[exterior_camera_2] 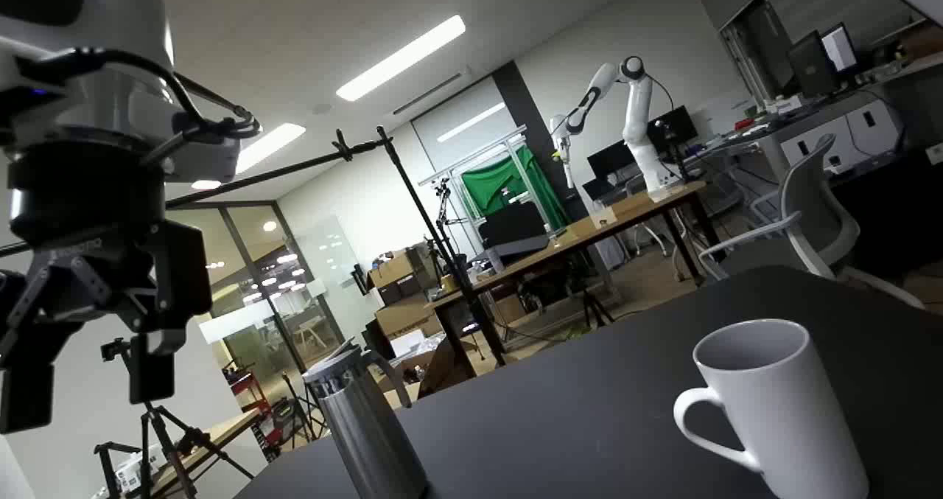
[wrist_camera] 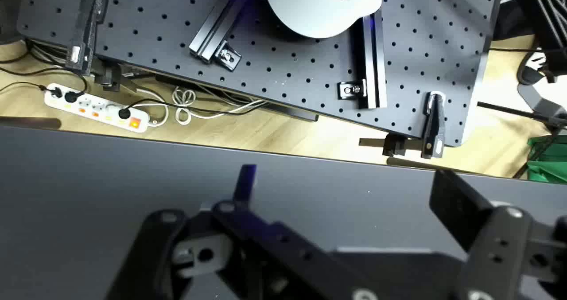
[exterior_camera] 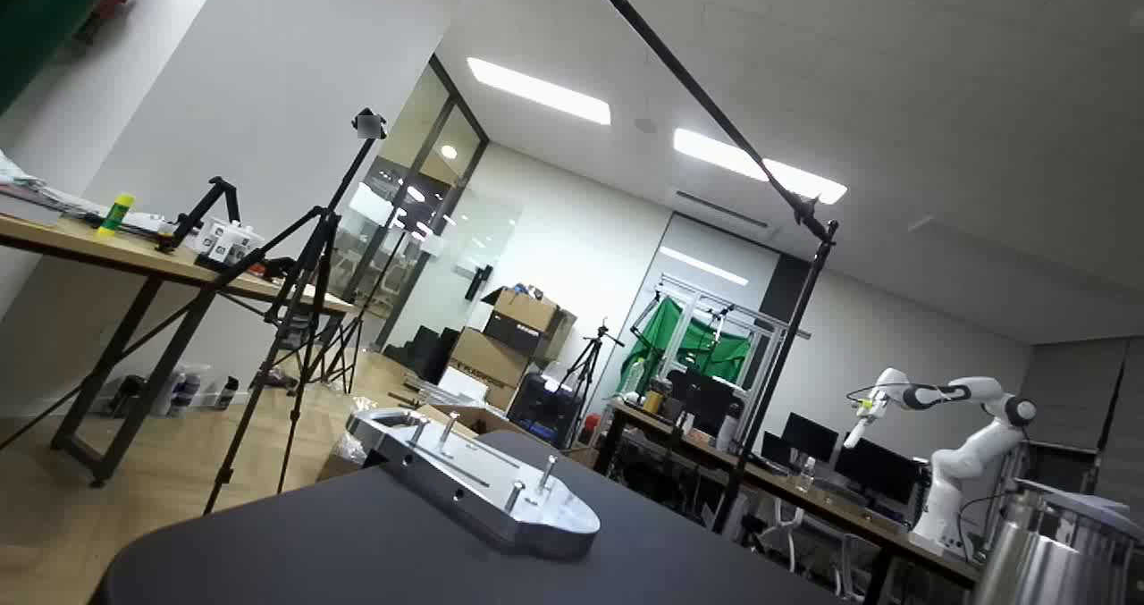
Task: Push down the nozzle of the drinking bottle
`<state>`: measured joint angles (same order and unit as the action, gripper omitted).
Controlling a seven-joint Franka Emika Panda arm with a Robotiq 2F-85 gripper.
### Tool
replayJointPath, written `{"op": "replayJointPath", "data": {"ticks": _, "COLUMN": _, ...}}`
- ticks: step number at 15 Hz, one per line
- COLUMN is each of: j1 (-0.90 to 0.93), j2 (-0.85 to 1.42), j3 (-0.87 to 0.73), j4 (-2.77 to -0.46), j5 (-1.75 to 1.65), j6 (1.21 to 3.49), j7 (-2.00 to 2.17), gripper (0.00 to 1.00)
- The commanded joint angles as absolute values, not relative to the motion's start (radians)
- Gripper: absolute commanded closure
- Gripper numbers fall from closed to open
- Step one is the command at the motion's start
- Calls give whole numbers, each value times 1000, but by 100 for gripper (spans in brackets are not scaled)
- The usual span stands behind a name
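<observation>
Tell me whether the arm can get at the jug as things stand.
Probably yes: the gripper is open and empty, and in an exterior view nothing appears to block its way to the jug, though depth is hard to judge.

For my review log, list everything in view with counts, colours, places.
table: 1, dark grey, foreground
lidded pitcher: 1, silver, on table
mug: 1, white, on table
metal plate: 1, silver, on table
power strip: 1, white, on floor
perforated board: 1, grey, beyond table
office chair: at least 1, grey, background
monitors: several, black, background
cardboard boxes: several, brown, background
tripods: several, black, background
cloths: several, green, background
second robot arm: 1, white, background
robot base: 1, white, on perforated board
claw: 1, black, open, over table
wrist: 1, white, above claw
</observation>
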<state>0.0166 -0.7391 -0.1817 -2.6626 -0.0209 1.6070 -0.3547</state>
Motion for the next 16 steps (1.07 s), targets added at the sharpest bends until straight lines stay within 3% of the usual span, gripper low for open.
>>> {"op": "replayJointPath", "data": {"ticks": 1, "j1": 10, "j2": -738, "j3": -175, "j4": -2661, "j5": -17, "j6": 1605, "j7": -358, "gripper": 0}}
{"op": "replayJointPath", "data": {"ticks": 8, "j1": 19, "j2": -698, "j3": -153, "j4": -2618, "j5": -46, "j6": 1691, "j7": -367, "gripper": 0}}
{"op": "replayJointPath", "data": {"ticks": 9, "j1": 23, "j2": -678, "j3": -145, "j4": -2605, "j5": -51, "j6": 1721, "j7": -364, "gripper": 25}}
{"op": "replayJointPath", "data": {"ticks": 10, "j1": 26, "j2": -655, "j3": -135, "j4": -2589, "j5": -58, "j6": 1747, "j7": -358, "gripper": 27}}
{"op": "replayJointPath", "data": {"ticks": 16, "j1": 39, "j2": -470, "j3": -52, "j4": -2440, "j5": -99, "j6": 1912, "j7": -320, "gripper": 69}}
